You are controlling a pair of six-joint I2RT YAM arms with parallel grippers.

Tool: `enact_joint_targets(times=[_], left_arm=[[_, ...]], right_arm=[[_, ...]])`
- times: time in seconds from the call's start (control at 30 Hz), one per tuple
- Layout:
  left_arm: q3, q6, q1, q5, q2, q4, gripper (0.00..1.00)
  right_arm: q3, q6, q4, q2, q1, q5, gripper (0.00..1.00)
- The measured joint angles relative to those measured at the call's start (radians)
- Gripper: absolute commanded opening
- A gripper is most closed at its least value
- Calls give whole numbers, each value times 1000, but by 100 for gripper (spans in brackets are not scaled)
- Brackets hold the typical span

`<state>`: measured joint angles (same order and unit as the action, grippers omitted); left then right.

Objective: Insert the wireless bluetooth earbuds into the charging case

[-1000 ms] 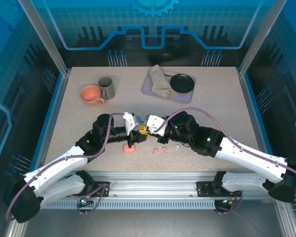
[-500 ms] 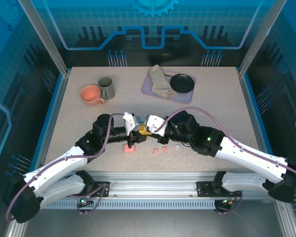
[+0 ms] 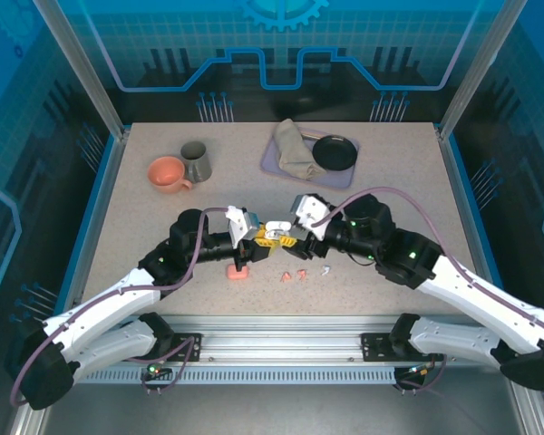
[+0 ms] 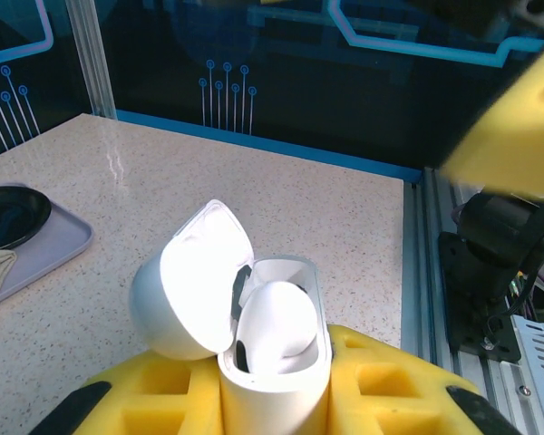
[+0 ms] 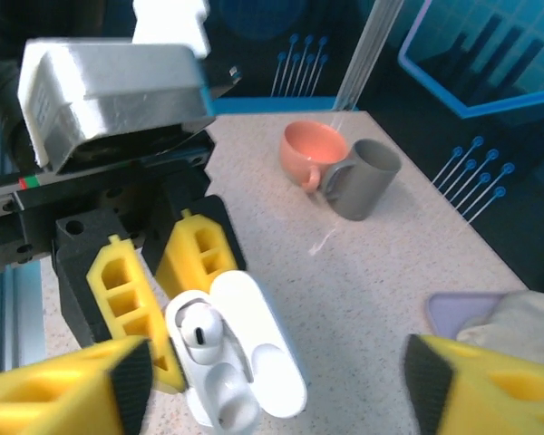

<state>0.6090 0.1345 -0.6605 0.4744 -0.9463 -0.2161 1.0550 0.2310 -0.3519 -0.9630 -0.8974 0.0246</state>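
My left gripper is shut on the base of an open white charging case, held well above the table. In the left wrist view its lid is tipped left and one white earbud sits inside. From the right wrist, that earbud fills one slot and the other slot is empty. My right gripper hangs open just right of the case, its fingers spread wide around it without touching. A salmon-pink case, two pink earbuds and a white earbud lie on the table.
An orange cup and grey mug stand at the back left. A lavender tray at the back holds a crumpled cloth and a black dish. The table's metal front rail runs close below the loose earbuds.
My right gripper has drawn back from the white case, up and to the right, and its arm has lifted. The left gripper and the case have stayed put.
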Motion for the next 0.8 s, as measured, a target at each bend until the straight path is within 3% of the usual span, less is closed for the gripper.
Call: enact_joint_targets(times=[0.3, 0.63, 0.8], left_arm=[[-5, 30, -1, -26, 47, 0, 0], [-17, 75, -1, -73, 155, 11, 0], [-31, 79, -1, -89, 183, 34, 0]], right_arm=[[0, -145, -50, 72, 156, 9, 100], [-63, -426, -203, 59, 287, 72, 100], [-116, -522, -304, -72, 325, 29, 84]])
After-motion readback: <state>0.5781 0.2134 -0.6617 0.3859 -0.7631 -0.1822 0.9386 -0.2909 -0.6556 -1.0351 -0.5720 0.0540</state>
